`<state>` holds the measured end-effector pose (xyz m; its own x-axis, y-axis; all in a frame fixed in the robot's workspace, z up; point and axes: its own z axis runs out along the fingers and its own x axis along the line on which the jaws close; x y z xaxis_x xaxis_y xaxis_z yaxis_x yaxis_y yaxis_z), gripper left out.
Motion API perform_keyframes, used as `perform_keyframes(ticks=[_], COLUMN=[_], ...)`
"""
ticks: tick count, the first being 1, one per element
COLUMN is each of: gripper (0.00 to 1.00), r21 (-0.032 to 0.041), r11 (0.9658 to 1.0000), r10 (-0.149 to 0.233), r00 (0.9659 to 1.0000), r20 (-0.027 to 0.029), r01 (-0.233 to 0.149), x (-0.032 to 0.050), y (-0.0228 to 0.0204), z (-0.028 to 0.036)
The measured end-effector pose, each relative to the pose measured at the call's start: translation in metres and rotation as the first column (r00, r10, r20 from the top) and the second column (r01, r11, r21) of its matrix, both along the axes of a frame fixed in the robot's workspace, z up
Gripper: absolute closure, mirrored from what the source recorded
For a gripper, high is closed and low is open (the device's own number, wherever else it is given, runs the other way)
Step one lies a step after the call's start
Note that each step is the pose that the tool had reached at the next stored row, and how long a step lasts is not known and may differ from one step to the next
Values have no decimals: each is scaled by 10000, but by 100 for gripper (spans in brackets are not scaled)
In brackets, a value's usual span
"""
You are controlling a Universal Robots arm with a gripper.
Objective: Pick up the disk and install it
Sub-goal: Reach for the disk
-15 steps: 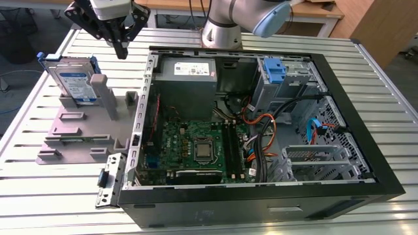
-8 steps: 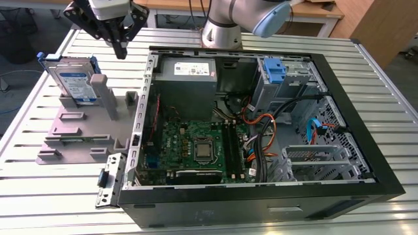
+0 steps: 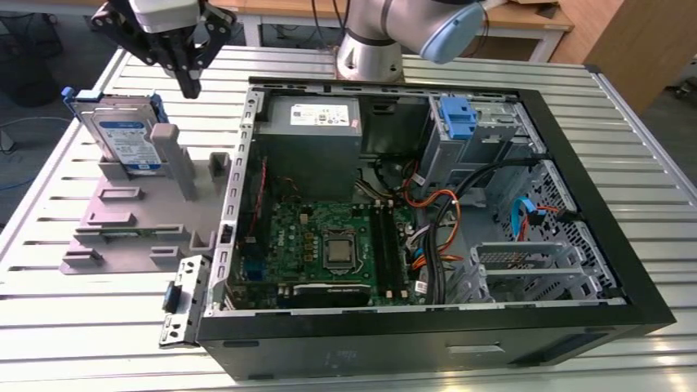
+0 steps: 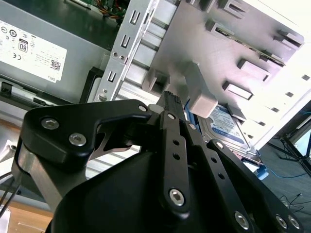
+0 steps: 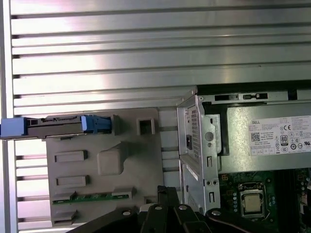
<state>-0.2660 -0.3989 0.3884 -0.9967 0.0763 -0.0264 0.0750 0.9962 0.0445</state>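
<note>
Exterior view first: the jaws are seen brought together to a single tip, and nothing is held between them. The disk (image 3: pixel 123 140) is stood on edge in a grey holder (image 3: pixel 120 220) on the slatted metal surface (image 3: pixel 98 318). It is placed below the jaw tips and slightly to the exterior view's left of them, and it is not touched by them. An open computer case (image 3: pixel 566 188) is set on the other side of the jaws, lower down and close to the holder.

In the first wrist view the disk (image 5: pixel 53 127) is seen edge-on, well ahead of the jaw tips, with its blue bracket (image 5: pixel 97 124) showing at both ends. In the second wrist view the disk (image 4: pixel 227 127) is found just beyond the jaw tips, behind a grey post (image 4: pixel 199 90) of the holder.

A white-and-blue label is carried on the disk's broad face, but its print cannot be made out. A white sticker (image 5: pixel 279 136) with dark print and small symbols is fixed to the grey metal box in the case corner nearest the jaws.

Part of the right edge of the disk's face is covered by the post in the exterior view. In the second wrist view part of the disk is hidden by the post and the black jaw linkage. The arm is cut off by the upper edge of the exterior view.
</note>
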Motion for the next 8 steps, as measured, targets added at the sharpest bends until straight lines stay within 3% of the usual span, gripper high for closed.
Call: perform_keyframes(ticks=[8], gripper=[89], r21=[0], r11=[10000], r10=[1], r00=[10000], r20=[30], r01=[-1], x=[-163], y=[0], z=[-4])
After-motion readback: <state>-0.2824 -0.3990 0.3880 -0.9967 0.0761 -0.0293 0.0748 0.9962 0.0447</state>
